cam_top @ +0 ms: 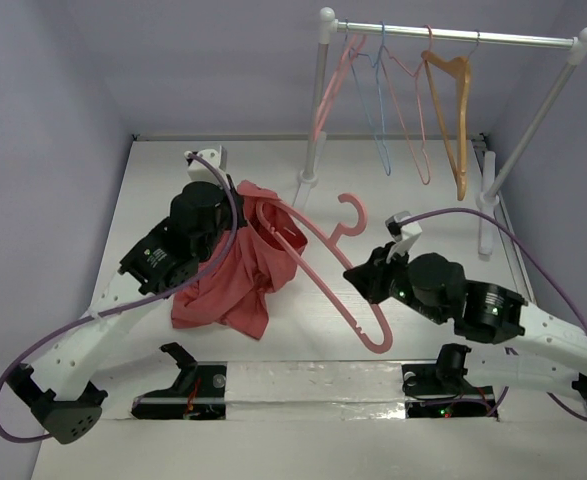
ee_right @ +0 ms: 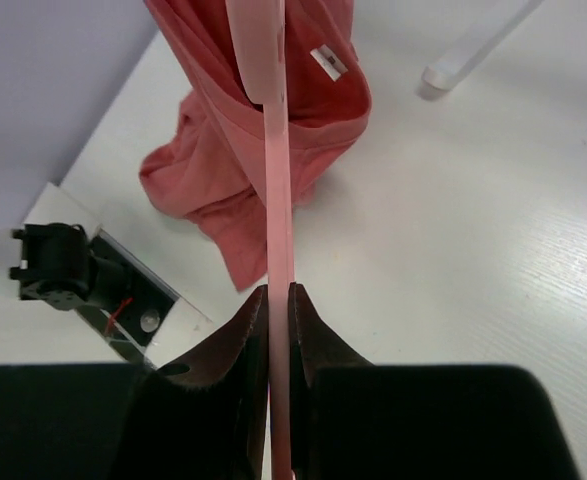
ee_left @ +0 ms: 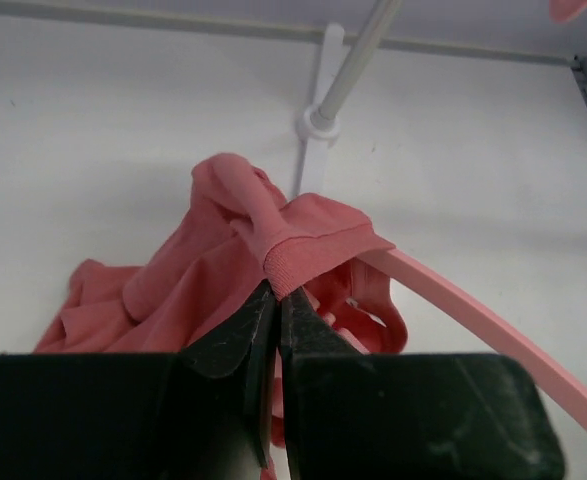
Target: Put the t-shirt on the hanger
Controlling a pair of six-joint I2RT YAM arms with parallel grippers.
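Note:
The salmon-red t-shirt (cam_top: pixel 235 275) hangs bunched from my left gripper (cam_top: pixel 238 215), which is shut on its ribbed collar (ee_left: pixel 308 258). The thick pink hanger (cam_top: pixel 325 265) slants across the middle; its upper arm goes into the shirt's neck opening and its hook (cam_top: pixel 350 215) points up. My right gripper (cam_top: pixel 358 275) is shut on the hanger's arm (ee_right: pixel 278 200), holding it above the table. In the left wrist view the hanger arm (ee_left: pixel 493 330) comes out from under the collar to the right. In the right wrist view the shirt (ee_right: pixel 233 130) drapes over the hanger's far end.
A white clothes rack (cam_top: pixel 453 38) stands at the back right with thin pink wire hangers (cam_top: pixel 338 80), a blue wire hanger (cam_top: pixel 381 100) and an orange-tan hanger (cam_top: pixel 455 110). Its base foot (cam_top: pixel 306 182) is just behind the shirt. Purple walls close the sides.

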